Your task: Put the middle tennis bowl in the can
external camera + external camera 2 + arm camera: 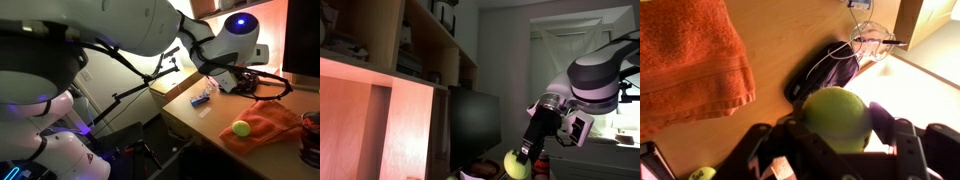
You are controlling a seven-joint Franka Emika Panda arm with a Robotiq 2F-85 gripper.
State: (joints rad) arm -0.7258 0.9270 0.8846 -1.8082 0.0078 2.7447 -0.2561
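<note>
Ball in my gripper (838,128), clear of the desk (780,45).
My fingers (885,122) pinch the middle tennis ball (835,108) between them, held high, I'd say for carrying. The orange towel (690,60) lies below, ahead of the fingertips.

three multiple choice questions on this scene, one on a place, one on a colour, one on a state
1. Where does the loose tennis ball lie?
A. on the towel
B. inside the can
C. on the floor

2. What colour is the towel?
A. blue
B. orange
C. white

3. The gripper is
A. open and empty
B. shut on a tennis ball
C. out of every view

Answers:
1 A, in an exterior view it rests on the cloth.
2 B, the wrist view shows it orange.
3 B, the ball sits between its fingers.
</note>
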